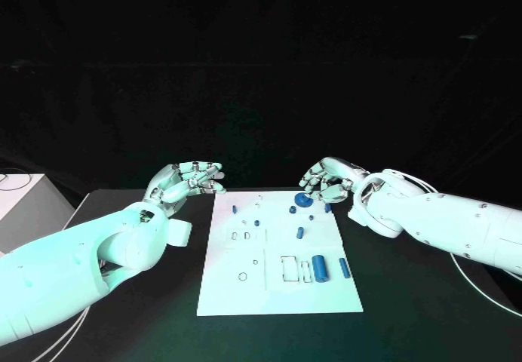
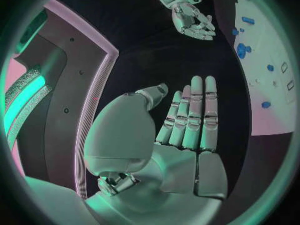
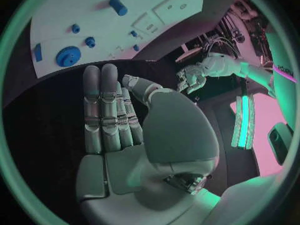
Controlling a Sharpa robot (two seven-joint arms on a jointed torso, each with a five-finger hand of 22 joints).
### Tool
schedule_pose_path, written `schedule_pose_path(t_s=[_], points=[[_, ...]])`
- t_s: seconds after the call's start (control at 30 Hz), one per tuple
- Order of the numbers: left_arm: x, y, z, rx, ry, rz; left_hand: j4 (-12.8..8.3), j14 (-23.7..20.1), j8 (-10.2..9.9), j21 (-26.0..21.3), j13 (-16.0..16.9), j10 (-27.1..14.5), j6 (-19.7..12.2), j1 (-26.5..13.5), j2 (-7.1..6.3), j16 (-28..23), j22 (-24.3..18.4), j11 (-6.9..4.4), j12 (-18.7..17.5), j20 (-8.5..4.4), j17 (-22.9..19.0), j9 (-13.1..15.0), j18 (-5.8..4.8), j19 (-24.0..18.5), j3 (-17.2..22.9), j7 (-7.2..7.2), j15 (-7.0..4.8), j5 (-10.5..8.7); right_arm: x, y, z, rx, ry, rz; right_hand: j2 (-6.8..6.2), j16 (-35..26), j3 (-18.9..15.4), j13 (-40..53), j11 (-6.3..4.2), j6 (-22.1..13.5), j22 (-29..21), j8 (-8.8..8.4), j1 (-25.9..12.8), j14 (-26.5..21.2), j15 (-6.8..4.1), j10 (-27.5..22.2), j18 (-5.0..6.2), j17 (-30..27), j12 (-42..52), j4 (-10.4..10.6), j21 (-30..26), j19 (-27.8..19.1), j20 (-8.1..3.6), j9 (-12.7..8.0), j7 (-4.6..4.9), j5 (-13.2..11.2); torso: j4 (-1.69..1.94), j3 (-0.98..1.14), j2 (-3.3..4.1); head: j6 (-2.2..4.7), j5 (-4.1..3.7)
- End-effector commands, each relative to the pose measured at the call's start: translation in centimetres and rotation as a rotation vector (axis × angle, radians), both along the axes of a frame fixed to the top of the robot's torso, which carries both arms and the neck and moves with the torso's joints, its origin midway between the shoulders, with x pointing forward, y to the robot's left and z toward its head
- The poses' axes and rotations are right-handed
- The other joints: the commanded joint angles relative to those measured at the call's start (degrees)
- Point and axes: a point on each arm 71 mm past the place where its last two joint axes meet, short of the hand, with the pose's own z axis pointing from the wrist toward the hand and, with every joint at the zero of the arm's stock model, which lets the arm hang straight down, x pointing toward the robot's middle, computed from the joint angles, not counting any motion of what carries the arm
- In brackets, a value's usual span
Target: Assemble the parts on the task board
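both the left hand (image 1: pixel 194 179) and right hand (image 1: pixel 330 181) hover released beyond the task board (image 1: pixel 278 290); its blue parts (image 1: pixel 320 266) look largely unassembled.

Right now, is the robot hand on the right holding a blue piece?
No, the right robot hand is empty, its fingers partly curled, and the blue gear lies on the board.

Backdrop: black all round behind my desk (image 1: pixel 130 317).
Desk: black.
Furniture: a white cabinet (image 1: pixel 27 207) beside it.
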Motion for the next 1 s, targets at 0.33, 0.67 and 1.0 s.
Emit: schedule_pose_path(t_s=[0.33, 0.67, 1.0], points=[[-1.4, -0.8, 1.5, -0.015, -0.022, -0.09, -0.26, -0.39, -0.16, 4.45, 0.15, 0.69, 0.34, -0.46, -0.79, 6.34, 2.8, -0.13, -1.4, -0.76, 5.0, 0.49, 0.47, -0.19, 0.62, -0.14, -0.44, 0.18, 0.4, 0.7, -0.2, -0.383, -0.075, -0.018, -4.47, 30.61, 1.26, 0.37, 0.28, -0.53, 31.08, -1.08, -1.38, 3.41, -0.01, -4.43, -5.07, 27.2, -0.2, 2.59, 24.82, 11.92, 0.38, 3.46, -0.71, -1.41, 1.72, -0.81, 2.52, 0.29, -1.84], [-2.1, -1.3, 2.5, -0.034, -0.037, -0.12, -0.29, -0.6, -0.33, 5.17, 0.13, 0.44, 0.13, -0.53, -0.83, 7.29, 3.28, -0.08, -1.67, -0.8, 5.68, 0.53, 0.44, -0.42, 0.61, -0.11, -0.43, 0.19, 1.1, 0.9, -0.2, -0.439, -0.098, -0.047, -4.59, 34.36, 0.25, 0.62, 0.2, -1.19, 34.73, -1.4, -1.1, 3.62, 0.03, -5.29, -5.68, 30.47, -0.2, 3.15, 27.37, 13.25, 0.42, 3.99, -0.87, -1.44, 2.58, -1.09, 3.79, 0.59, -2.84], [-2.4, -1.4, 2.9, -0.04, -0.042, -0.131, -0.31, -0.8, -0.44, 5.57, 0.11, 0.28, 0.0, -0.56, -0.83, 7.77, 3.55, -0.03, -1.81, -0.82, 6.03, 0.56, 0.43, -0.59, 0.61, -0.07, -0.41, 0.18, 1.5, 1.3, -0.2, -0.448, -0.107, -0.052, -4.1, 36.72, 0.16, 0.91, 0.23, -0.86, 32.53, -1.2, -0.77, 3.92, 0.0, -5.06, -5.16, 32.48, 0.06, 3.59, 26.03, 12.64, 0.36, 4.48, -0.77, -1.19, 3.05, -1.16, 4.73, 0.76, -3.52]])
